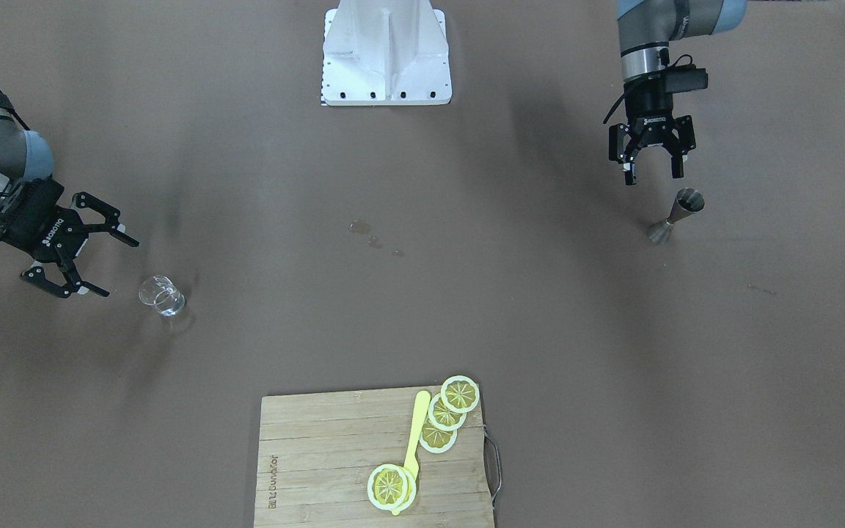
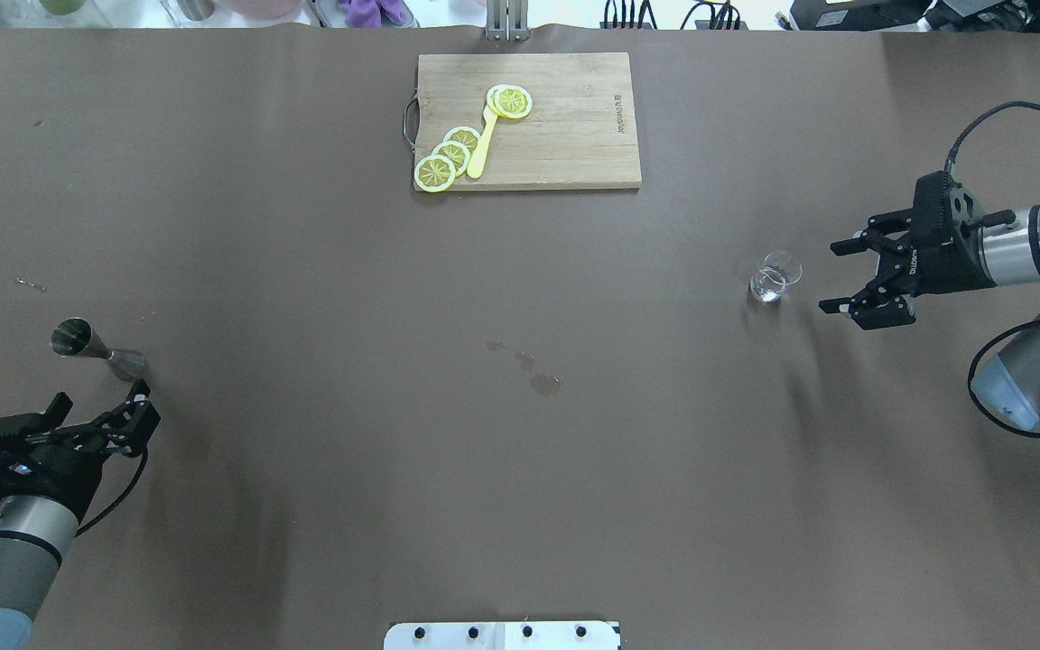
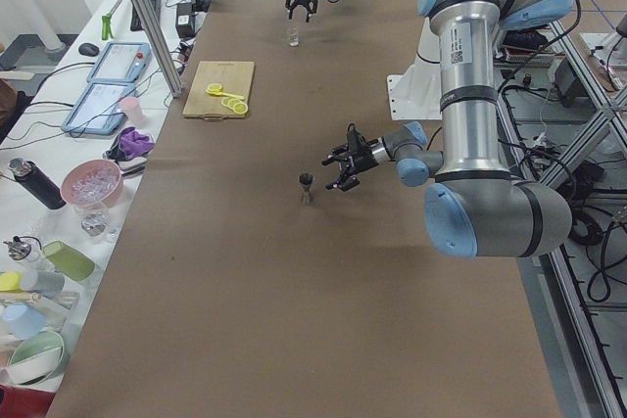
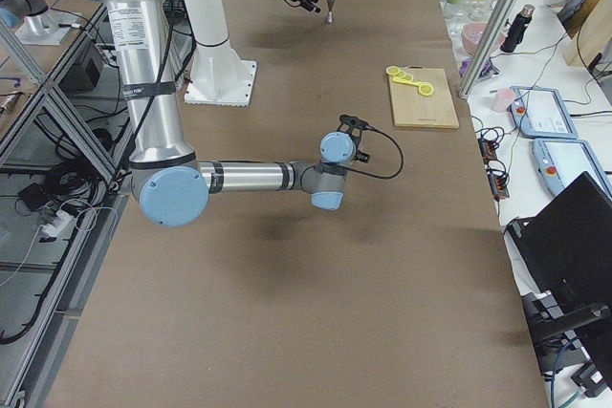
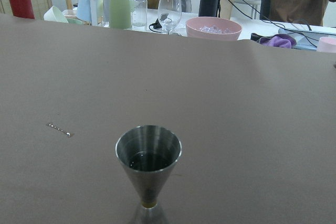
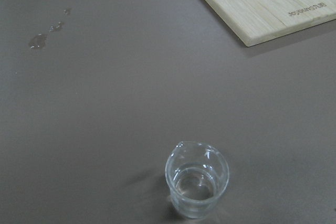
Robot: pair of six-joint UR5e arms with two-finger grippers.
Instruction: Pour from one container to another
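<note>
Left arm (image 2: 13,534), right arm (image 2: 1021,246) — jaws wide, empty.

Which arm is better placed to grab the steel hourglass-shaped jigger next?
Left. The open left gripper hovers right beside the steel hourglass-shaped jigger. The right gripper, also open, sits far off, facing the small clear glass beaker.
</note>
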